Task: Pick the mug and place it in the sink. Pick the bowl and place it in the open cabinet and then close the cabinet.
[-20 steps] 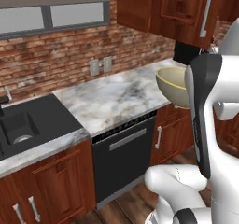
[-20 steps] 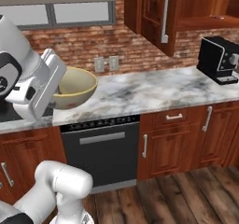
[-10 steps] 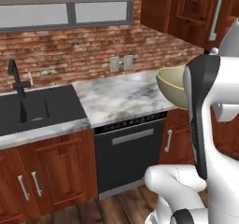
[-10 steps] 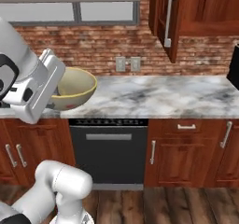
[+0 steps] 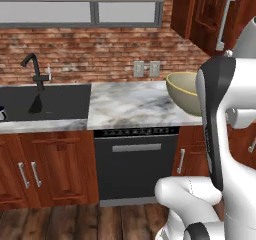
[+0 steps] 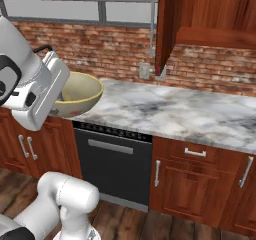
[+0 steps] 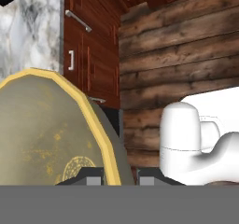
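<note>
The robot holds the bowl [image 7: 51, 134] up in the air, above the edge of the marble counter [image 5: 132, 104], not touching it. In the hand view the gripper [image 7: 120, 177] has its two small dark fingertips [image 7: 93, 176] close together, one on each side of the bowl's yellow rim, so the hand is pinched narrow on the bowl. In the left base view the bowl [image 5: 184, 91] peeks out from behind the white arm [image 5: 217, 129], which covers its right part. In the right base view the bowl [image 6: 80, 95] sits just beside the big white hand block [image 6: 40, 96], which hides its left side. Around it there is a black dishwasher [image 5: 135, 161] under the counter, brown low cabinets [image 5: 47, 169] with silver handles on both sides, a red brick wall [image 5: 90, 54] with a wall plug [image 5: 146, 68], and a window [image 5: 80, 11] up high. The black sink [image 5: 47, 101] with its black faucet [image 5: 35, 71] is well apart from the bowl, off to the left. A tiny white thing at the left edge of the sink is cut off and too small to tell. The tall cabinet [image 6: 210, 14] hangs over the counter, with its door [image 6: 167, 29] swung out edge-on toward the camera. Its top is cut off by the picture. In the left base view the cabinet [image 5: 205, 14] shows a long silver handle [image 5: 223, 19].
</note>
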